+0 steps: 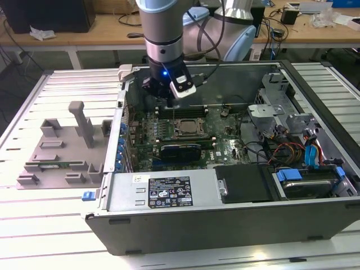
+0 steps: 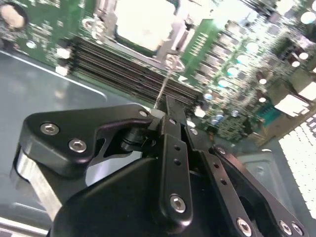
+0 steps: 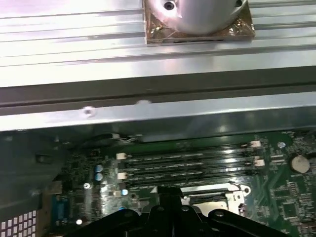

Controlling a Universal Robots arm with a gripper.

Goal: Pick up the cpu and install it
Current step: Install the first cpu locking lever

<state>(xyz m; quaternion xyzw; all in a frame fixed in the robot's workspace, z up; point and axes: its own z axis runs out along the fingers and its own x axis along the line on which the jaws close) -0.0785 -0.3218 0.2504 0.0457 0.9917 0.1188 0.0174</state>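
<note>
A ribbed silver metal table (image 1: 50,225) holds an open grey steel computer case (image 1: 225,219) lying on its side, with its green motherboard (image 1: 225,147) facing up. To the exterior view's left of the case, on the table, sits a grey plastic tray (image 1: 59,149) with raised blocks and one tall post. A silver-and-blue robot arm (image 1: 160,28) reaches down into the case from above. Its black two-fingered gripper (image 1: 167,100) hangs just over the black memory slots (image 1: 185,109) at the far edge of the board. In the second wrist view the gripper (image 2: 165,111) has its fingers pressed together with nothing visible between them. The cpu (image 1: 188,126), a small square chip with a dull silver-grey top, lies flat inside the metal-framed socket (image 1: 188,134) near the middle of the motherboard, just in front of the gripper. In the second wrist view the cpu (image 2: 145,22) appears as a bright pale square beyond the fingertips.
</note>
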